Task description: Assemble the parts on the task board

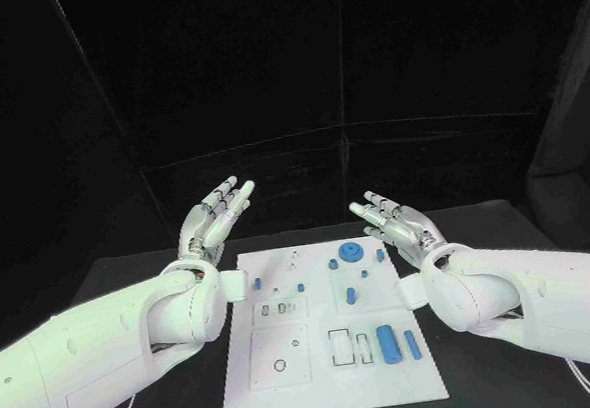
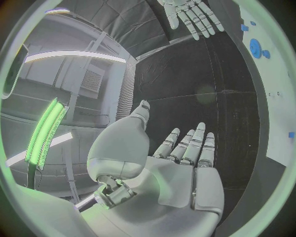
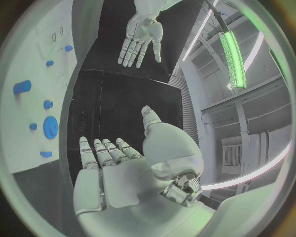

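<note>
Both hands are raised above the far end of the task board, which lies in the lower middle of the head view on the black counter. The left hand stands at the board's upper left corner, palm turned inward, fingers stretched out and apart with nothing in them. The right hand mirrors it at the board's upper right corner, likewise spread and holding nothing. Each wrist view shows its own hand flat and bare, with the other hand across from it.

On the board the blue parts look scattered rather than gathered. A round disc-shaped part sits near the top edge, with a small blue piece just to its right. Smaller blue pegs dot the upper middle, among them one near the left edge. A short cylinder sits in the middle, and a larger blue cylinder lies at the lower right beside a slimmer bar. Outlined recesses to their left and at the lower left look unfilled.

Whether any peg is already seated is too small to tell. Judging from the free hands and open recesses, the assembly appears barely begun, if at all, with most of the placing left.
</note>
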Controlling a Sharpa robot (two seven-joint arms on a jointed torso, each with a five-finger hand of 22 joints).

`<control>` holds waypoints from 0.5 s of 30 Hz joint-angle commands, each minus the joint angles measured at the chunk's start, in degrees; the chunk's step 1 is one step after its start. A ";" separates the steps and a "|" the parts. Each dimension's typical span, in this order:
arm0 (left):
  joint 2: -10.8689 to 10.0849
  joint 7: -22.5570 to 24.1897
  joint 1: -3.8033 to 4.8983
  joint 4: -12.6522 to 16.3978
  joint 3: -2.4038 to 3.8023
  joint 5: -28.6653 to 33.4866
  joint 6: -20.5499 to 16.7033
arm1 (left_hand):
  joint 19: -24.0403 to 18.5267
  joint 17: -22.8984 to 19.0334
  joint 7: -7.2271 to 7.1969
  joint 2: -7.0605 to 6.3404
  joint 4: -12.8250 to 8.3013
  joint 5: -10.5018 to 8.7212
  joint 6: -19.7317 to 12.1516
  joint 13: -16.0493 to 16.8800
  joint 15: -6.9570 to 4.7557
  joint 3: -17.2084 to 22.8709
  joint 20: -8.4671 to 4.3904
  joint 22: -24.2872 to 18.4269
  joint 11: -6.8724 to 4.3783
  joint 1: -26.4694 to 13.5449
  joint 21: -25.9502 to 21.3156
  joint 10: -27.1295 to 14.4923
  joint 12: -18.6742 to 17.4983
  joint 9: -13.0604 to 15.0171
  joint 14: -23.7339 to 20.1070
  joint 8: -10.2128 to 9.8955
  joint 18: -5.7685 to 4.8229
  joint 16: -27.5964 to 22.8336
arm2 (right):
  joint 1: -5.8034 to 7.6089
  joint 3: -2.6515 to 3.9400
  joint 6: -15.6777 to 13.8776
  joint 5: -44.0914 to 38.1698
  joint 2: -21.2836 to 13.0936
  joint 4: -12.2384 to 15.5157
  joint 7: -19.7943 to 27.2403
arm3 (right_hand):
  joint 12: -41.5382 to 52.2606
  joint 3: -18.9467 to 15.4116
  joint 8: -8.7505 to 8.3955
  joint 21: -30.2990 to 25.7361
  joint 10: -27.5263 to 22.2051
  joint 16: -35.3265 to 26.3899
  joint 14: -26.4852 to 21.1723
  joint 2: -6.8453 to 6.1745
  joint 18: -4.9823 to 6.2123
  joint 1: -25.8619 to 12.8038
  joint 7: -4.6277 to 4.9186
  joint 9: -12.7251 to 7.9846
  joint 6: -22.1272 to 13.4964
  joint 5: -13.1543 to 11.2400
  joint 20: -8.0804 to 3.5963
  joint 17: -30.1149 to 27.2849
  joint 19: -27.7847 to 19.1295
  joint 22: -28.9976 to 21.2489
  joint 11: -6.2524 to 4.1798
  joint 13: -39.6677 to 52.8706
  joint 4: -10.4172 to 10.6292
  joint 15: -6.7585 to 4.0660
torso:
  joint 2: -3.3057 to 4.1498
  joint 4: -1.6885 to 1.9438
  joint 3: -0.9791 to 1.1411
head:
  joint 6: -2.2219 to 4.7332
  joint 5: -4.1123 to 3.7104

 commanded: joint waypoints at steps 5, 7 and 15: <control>0.09 4.41 0.16 -0.15 -0.04 1.43 4.61 | -0.02 0.07 8.60 0.14 0.31 0.18 0.58 0.08 0.23 0.06 0.42 0.05 0.22 0.89 0.38 0.53 0.32 0.10 0.47 0.22 0.97 0.19 | 0.75 -0.94 12.37 -6.21 -0.06 -0.65 -4.62 | 0.80 0.09 0.70 1.43 3.25 1.07 4.21 1.00 1.03 4.32 7.87 0.44 2.75 0.99 0.71 0.60 1.91 0.65 1.80 0.46 -2.34 1.65 | 0.00 0.00 0.00 | -0.01 0.01; 0.09 4.41 0.16 -0.15 -0.04 1.43 4.61 | -0.02 0.07 8.60 0.14 0.31 0.18 0.58 0.08 0.23 0.06 0.42 0.05 0.22 0.89 0.38 0.53 0.32 0.10 0.47 0.22 0.97 0.19 | 0.82 -1.06 12.93 -6.47 -0.06 -0.72 -4.84 | 1.45 0.65 1.24 2.65 6.85 2.01 8.45 0.93 1.19 6.50 8.90 0.81 5.40 0.63 0.69 1.07 4.11 1.25 2.87 0.87 -4.21 2.50 | 0.00 0.00 0.00 | -0.01 0.01; -2.16 4.45 0.15 0.01 -0.04 1.50 4.69 | 0.03 0.16 8.70 0.30 0.23 0.18 1.10 0.14 0.45 0.05 0.44 0.10 0.41 0.89 0.45 1.08 0.41 0.17 1.00 0.32 0.78 0.30 | 3.16 -0.98 6.85 -18.88 0.36 -7.54 -2.70 | 7.96 3.93 6.00 11.05 35.94 8.14 35.31 -0.34 4.88 14.26 8.79 3.11 25.34 -1.22 0.46 2.92 20.09 4.98 2.67 3.11 -12.20 1.45 | 0.82 -0.01 -0.29 | 0.71 0.34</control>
